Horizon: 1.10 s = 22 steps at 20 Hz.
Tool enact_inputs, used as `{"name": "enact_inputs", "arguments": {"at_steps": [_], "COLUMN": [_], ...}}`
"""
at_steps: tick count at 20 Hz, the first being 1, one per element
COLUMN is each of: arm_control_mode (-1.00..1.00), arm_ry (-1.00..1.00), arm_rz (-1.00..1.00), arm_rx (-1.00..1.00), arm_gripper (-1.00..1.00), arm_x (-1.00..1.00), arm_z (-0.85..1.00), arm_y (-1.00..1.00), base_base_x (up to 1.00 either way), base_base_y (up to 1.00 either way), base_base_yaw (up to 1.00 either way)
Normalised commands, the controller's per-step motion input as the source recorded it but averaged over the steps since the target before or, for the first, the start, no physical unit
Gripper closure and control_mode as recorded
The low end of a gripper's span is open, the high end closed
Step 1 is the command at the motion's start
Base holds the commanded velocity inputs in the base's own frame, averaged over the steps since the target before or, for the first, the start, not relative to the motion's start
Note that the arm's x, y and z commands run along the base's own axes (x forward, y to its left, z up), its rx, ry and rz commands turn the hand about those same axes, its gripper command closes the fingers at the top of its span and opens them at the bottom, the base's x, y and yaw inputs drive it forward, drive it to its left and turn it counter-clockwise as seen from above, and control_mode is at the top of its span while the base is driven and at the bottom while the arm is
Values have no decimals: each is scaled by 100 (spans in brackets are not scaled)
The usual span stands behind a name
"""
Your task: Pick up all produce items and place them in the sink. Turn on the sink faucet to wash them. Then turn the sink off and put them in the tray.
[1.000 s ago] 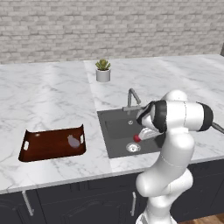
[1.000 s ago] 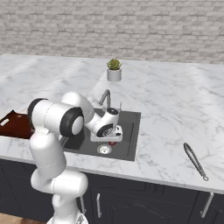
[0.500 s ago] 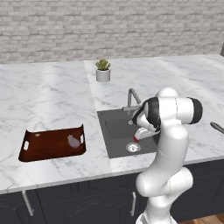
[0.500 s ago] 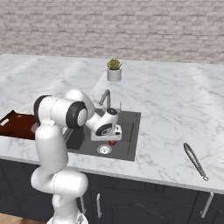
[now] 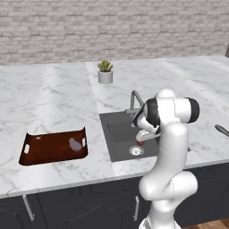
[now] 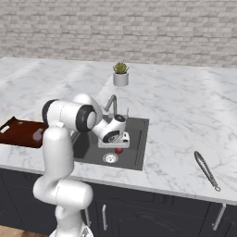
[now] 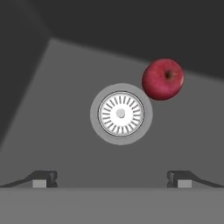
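The hand (image 7: 112, 179) hangs wide and empty over the sink (image 7: 65, 144), above its drain (image 7: 121, 113); the apple (image 7: 162, 79) lies just beside the drain.

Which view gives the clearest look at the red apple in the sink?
The hand view: the red apple lies unobstructed on the basin floor beside the drain. Both base views show a small red patch mostly hidden under the arm's wrist.
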Motion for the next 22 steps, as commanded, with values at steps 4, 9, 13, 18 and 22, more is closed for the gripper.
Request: {"name": "enact_inputs", "arguments": {"at_steps": [4,9,13,18,22], "arm_control_mode": [-100,-100,-100,-100,-100], "arm_ry": [0,0,0,0,0], "arm_rz": [-2,-2,-1,-1,-2], "arm_rx": [0,0,0,0,0], "arm_gripper": [-100,-100,-100,-100,-100], "arm_x": [28,24,27,28,22], "arm_z": [-18,-19,-20,-21,-20], "arm_y": [0,0,0,0,-4], "base_base_x": [0,0,0,0,0], "base_base_y": [0,0,0,0,0], "base_base_yaw": [0,0,0,0,0]}}
